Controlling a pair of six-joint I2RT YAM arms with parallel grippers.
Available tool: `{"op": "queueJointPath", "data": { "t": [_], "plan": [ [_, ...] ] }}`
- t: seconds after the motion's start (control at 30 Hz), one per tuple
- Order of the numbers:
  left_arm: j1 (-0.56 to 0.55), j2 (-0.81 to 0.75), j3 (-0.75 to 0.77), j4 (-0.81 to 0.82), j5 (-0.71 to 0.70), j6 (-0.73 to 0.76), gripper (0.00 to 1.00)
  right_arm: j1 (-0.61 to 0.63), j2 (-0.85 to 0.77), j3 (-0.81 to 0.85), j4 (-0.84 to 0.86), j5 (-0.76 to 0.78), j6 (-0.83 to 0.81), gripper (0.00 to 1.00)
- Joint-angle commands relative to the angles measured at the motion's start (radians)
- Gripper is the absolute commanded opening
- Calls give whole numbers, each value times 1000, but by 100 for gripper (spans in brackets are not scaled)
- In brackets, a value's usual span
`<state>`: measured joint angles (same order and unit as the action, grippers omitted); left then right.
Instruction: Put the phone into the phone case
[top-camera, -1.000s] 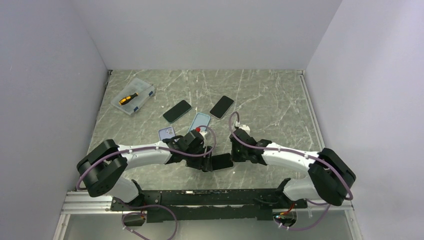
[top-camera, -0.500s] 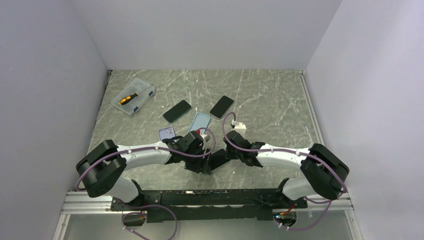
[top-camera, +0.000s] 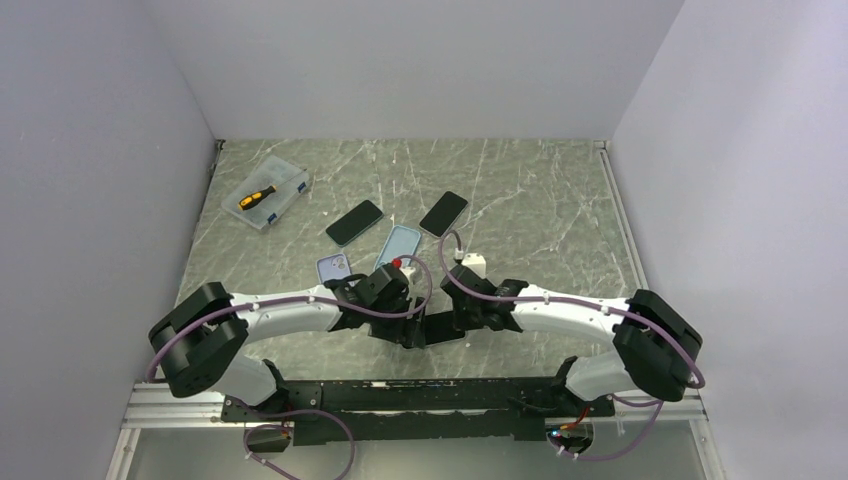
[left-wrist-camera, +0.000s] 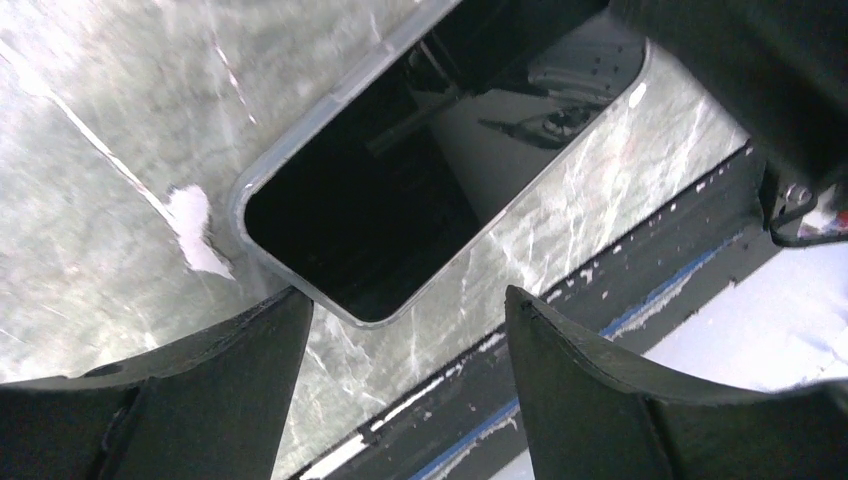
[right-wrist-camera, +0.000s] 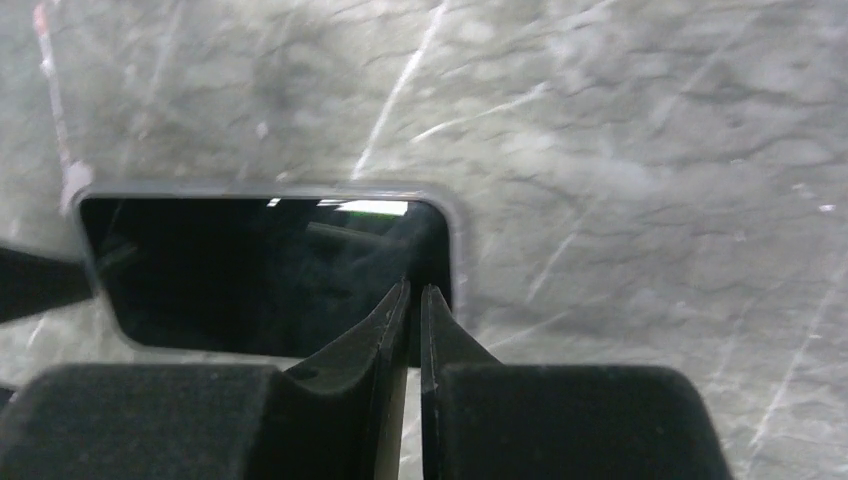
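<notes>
Black glossy phone (left-wrist-camera: 400, 190) is lying inside the clear rimmed phone case (left-wrist-camera: 345, 88), near centre. Left gripper (left-wrist-camera: 400, 310) is hanging released at its corner. Right gripper (right-wrist-camera: 413, 295) is poising clenched over its end, empty. Far left, a clear plastic box (top-camera: 290, 180) is holding an orange-handled screwdriver (top-camera: 257, 197).

No text, label, brand, number or sign can be read in any view. The phone (left-wrist-camera: 380, 210) has a dark screen that shows only reflections. The box (top-camera: 268, 196) at the far left is too small in the top view for any marking on it to be made out.
</notes>
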<state>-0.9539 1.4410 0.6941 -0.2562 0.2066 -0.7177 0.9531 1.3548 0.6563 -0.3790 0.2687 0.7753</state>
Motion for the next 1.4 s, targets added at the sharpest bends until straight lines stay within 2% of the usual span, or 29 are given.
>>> {"op": "queueJointPath", "data": {
  "t": [0.0, 0.23, 0.37, 0.53, 0.93, 1.17, 1.37],
  "plan": [
    [0, -32, -4, 52, -113, 35, 78, 26, -16, 80, -56, -105, -9, 12],
    [-2, -98, -27, -18, -177, 35, 81, 25, -25, 107, -61, -116, -27, 15],
    [-1, -163, -46, -65, -203, 27, 83, 25, 7, 89, 6, -154, -16, 0],
    [0, -252, -71, -125, -263, 17, 85, 24, 59, 78, 88, -172, -1, 0],
    [4, -429, -99, -200, -296, 1, 89, 28, 239, 68, 219, -260, 4, 0],
    [17, -477, -116, -202, -292, -8, 90, 59, 232, 15, 241, -307, 22, 0],
    [25, -466, -114, -180, -274, -9, 90, 65, 156, -61, 228, -301, 44, 0]
  ]
}}
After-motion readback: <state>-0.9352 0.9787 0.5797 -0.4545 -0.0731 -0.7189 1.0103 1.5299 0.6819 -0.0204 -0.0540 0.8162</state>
